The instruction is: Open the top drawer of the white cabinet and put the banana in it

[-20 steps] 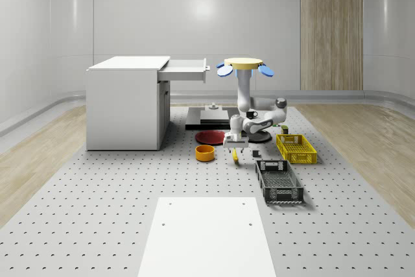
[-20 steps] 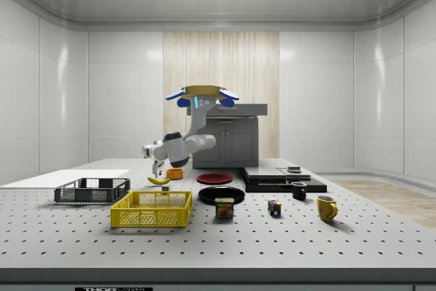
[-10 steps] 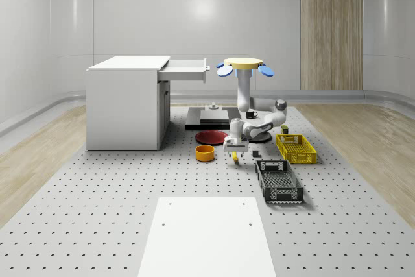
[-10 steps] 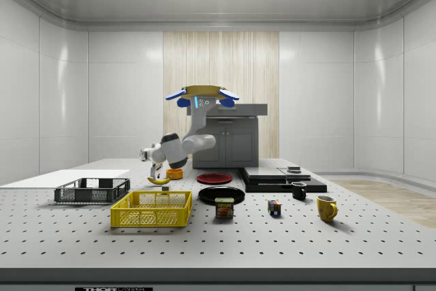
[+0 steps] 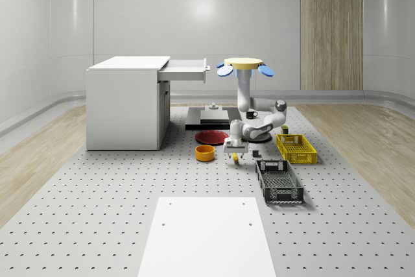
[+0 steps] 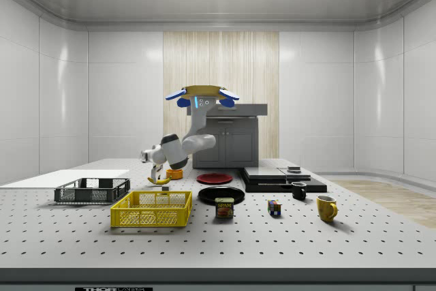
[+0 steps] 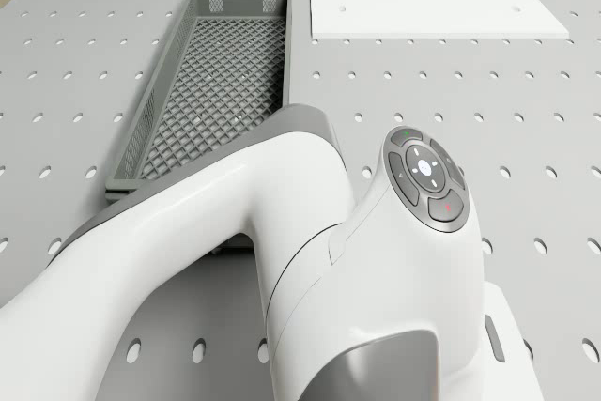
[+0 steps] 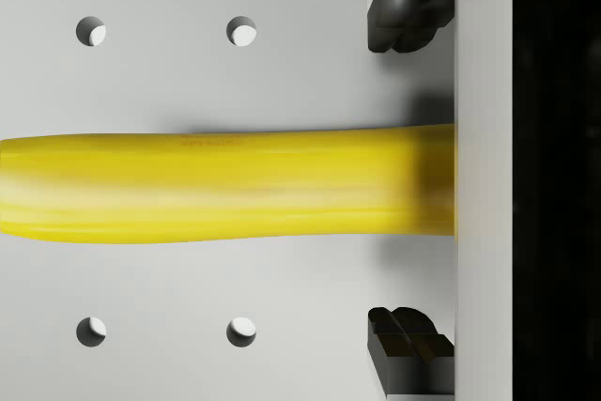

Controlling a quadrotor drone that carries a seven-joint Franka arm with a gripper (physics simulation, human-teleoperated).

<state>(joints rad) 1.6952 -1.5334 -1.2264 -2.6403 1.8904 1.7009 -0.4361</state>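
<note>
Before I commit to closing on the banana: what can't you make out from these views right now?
- Banana: in the wrist view its far end is cut off by the picture's edge and its near end is hidden by the camera's dark housing.
- Gripper: in the side view, too small to judge contact with the banana.
- Top drawer: open, but its inside is hidden by its own walls in the whole-scene view.

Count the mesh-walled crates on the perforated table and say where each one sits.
2. The yellow plastic crate sits nearest the side camera. The dark grey plastic crate lies further toward the side view's left, beside the white flat panel. More could be hidden behind the robot.
</note>
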